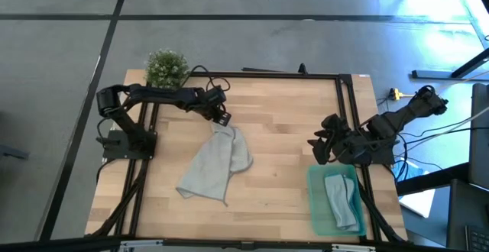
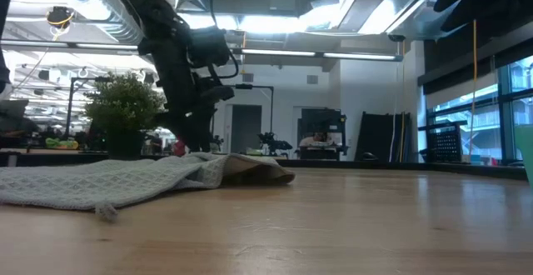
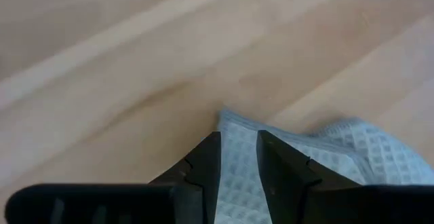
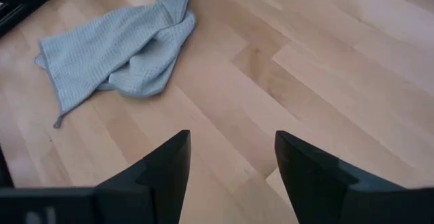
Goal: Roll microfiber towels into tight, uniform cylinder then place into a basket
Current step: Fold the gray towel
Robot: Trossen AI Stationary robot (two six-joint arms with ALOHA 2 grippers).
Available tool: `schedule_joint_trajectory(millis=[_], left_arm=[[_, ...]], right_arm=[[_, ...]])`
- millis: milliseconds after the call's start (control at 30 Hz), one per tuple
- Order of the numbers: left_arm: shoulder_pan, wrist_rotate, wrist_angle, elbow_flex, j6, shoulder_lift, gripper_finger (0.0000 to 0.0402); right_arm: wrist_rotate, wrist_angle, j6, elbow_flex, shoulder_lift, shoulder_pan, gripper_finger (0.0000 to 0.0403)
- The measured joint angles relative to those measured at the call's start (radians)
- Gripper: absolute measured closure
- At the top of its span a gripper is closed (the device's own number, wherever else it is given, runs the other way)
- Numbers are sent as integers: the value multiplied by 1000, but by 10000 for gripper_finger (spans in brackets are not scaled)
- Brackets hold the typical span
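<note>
The left gripper point(image 3: 239, 157) is open around the far corner of the grey towel point(image 1: 216, 163), which lies crumpled on the table point(image 1: 283, 137) near the middle. The right gripper point(image 4: 232, 157) hovers open beside the basket point(image 1: 315, 200), where the other towel point(image 1: 341, 198) lies rolled

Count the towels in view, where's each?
2. A grey towel lies crumpled on the table, one corner between the open jaws of the left gripper. A second towel sits in the green basket, near the waiting right gripper. None appears hidden.
</note>
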Motion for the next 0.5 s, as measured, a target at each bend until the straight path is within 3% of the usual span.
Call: schedule_joint_trajectory(millis=[500], left_arm=[[4, 19, 44, 2, 26, 95, 312]], right_arm=[[-26, -2, -21, 0, 1, -36, 187]])
